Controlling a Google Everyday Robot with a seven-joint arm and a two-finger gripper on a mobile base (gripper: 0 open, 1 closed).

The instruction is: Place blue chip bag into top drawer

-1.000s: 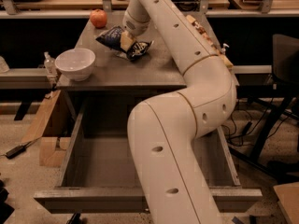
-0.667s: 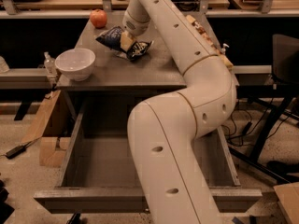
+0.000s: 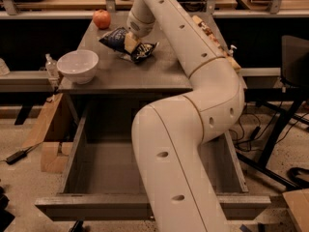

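Note:
The blue chip bag (image 3: 116, 37) is a crumpled dark navy bag lying on the grey table top, at the back centre. My gripper (image 3: 131, 42) comes down from the white arm onto the middle of the bag, with the bag's ends showing to its left and right. The bag still rests on the table. The top drawer (image 3: 72, 153) is pulled wide open below the table's front edge, a deep grey box with a bare floor. My arm's big white links cross in front of the drawer's middle and hide part of it.
A red apple (image 3: 101, 18) sits at the table's back left. A white bowl (image 3: 77, 65) stands at the front left corner, with a small clear bottle (image 3: 50, 66) beside it. Packets (image 3: 205, 28) lie along the table's right edge behind the arm. A chair base (image 3: 275, 153) stands to the right.

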